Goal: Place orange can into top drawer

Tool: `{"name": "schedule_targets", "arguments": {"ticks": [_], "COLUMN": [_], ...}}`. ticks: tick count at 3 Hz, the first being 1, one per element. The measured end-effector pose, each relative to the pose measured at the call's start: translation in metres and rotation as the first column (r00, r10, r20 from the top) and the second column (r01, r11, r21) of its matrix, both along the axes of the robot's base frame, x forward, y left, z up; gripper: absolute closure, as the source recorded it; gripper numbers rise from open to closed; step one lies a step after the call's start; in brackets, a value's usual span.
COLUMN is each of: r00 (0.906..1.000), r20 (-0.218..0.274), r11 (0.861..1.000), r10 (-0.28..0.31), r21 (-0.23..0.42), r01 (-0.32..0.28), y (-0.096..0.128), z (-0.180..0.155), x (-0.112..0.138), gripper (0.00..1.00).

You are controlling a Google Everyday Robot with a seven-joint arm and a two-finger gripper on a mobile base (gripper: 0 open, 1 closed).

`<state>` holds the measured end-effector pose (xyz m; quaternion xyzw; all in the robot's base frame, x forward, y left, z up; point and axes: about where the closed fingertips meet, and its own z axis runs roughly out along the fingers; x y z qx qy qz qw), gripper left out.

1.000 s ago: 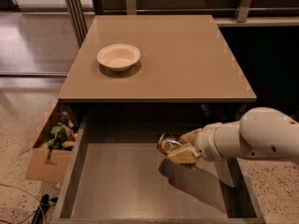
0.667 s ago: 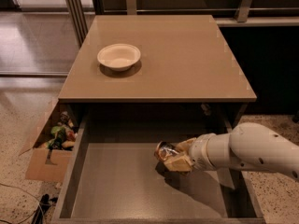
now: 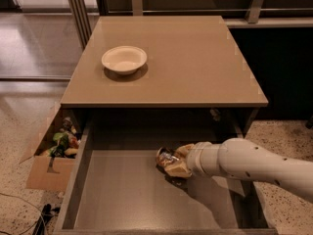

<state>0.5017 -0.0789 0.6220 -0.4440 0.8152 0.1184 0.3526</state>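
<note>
Top drawer (image 3: pixel 122 199) stands pulled out from under the bench (image 3: pixel 195 58), its flat grey-brown bottom in plain view.

Tool (image 3: pixel 176 162) is inside the drawer, right of the drawer's centre and in its back half, low over the bottom. The tool is clamped on the orange can (image 3: pixel 165 157), gripping it from the front and back. The can lies tilted, with its silvery end turned toward the drawer's left wall.

A shadow sits directly under the can. Whether the can touches the drawer bottom cannot be told from this angle; it looks barely resting or just off it.

White arm (image 3: pixel 254 165) reaches in over the drawer's right wall.

Behind the drawer, on the bench top, a white bowl (image 3: pixel 123 59) sits upright, toward the left side.

Left of the drawer, on the ground, stands an open cardboard box (image 3: pixel 41 175) holding mixed clutter.
</note>
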Motion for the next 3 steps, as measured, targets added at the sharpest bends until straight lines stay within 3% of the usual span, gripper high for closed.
{"name": "schedule_targets", "arguments": {"ticks": [3], "r00": [0.9999], "r20": [0.013], "r11": [1.000], "r10": [-0.005], "r21": [0.000], "r01": [0.005], "y": [0.0004], "z": [0.0019], "x": [0.0035], "gripper": [0.27]}}
